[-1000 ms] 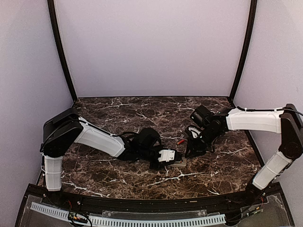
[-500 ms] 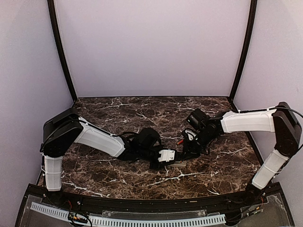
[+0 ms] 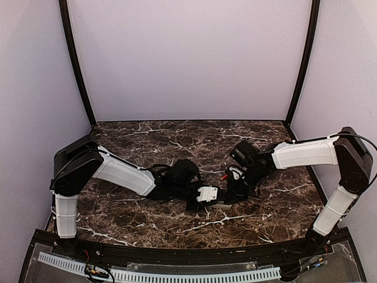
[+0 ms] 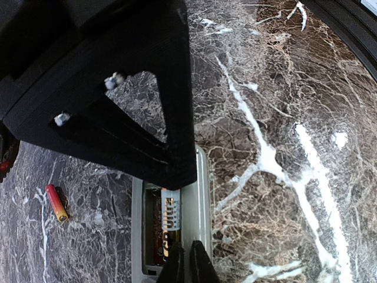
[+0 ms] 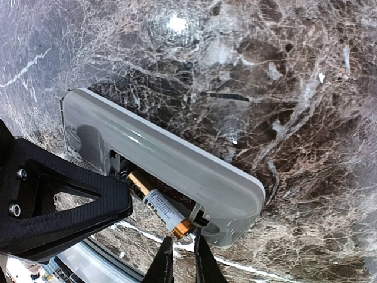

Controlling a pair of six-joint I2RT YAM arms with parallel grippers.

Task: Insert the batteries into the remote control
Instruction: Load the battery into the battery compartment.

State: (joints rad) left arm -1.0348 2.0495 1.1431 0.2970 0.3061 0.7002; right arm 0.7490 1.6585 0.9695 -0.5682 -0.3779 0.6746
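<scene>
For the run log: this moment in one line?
remote: back up | battery: in recess | left gripper: over remote | right gripper: at battery end | spare battery: on table

Glossy marble table (image 3: 147, 141); smooth plastic remote (image 5: 177, 160)

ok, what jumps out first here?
The remote control, grey back up at the centre of the marble table, with a battery lying in its open recess and the left gripper and right gripper crowded over it. Next, a loose red battery on the marble beside it.
</scene>
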